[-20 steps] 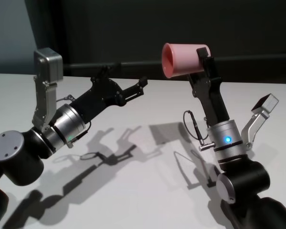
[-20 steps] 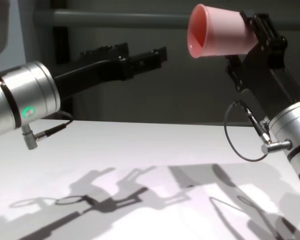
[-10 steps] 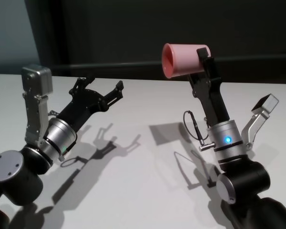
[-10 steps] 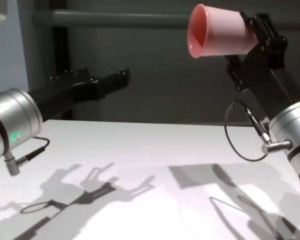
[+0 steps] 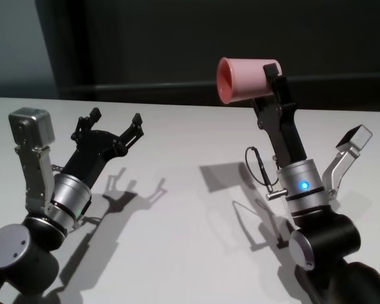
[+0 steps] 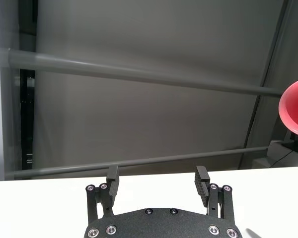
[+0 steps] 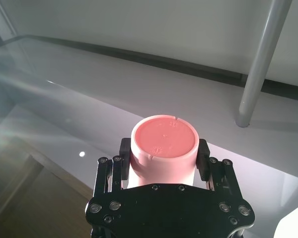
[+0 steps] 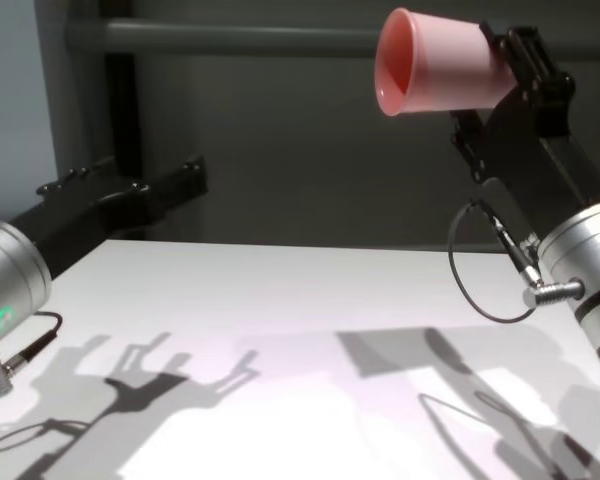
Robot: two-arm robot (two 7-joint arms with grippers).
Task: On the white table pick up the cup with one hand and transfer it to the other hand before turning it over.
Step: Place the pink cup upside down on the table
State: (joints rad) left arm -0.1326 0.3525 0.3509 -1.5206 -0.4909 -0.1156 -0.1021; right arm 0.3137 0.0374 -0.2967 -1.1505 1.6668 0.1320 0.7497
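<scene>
The pink cup point(image 5: 244, 79) lies on its side high above the white table point(image 5: 177, 215), mouth facing left. My right gripper point(image 5: 266, 79) is shut on its base end, one finger on each side point(image 7: 203, 158); the cup's flat bottom point(image 7: 164, 141) faces the right wrist camera. In the chest view the cup point(image 8: 435, 65) hangs at the upper right in the right gripper point(image 8: 500, 65). My left gripper point(image 5: 114, 120) is open and empty, well above the table's left side, far from the cup. In the left wrist view its fingers point(image 6: 201, 178) stand apart, and the cup's rim point(image 6: 294, 106) shows at the edge.
A dark wall with a horizontal rail point(image 8: 230, 38) runs behind the table's far edge point(image 5: 177, 103). Shadows of both arms fall on the tabletop point(image 8: 280, 300). Nothing else lies on the table.
My left arm has drawn back to the left and lower, away from the cup, with its gripper still open. The right arm and the cup have not moved.
</scene>
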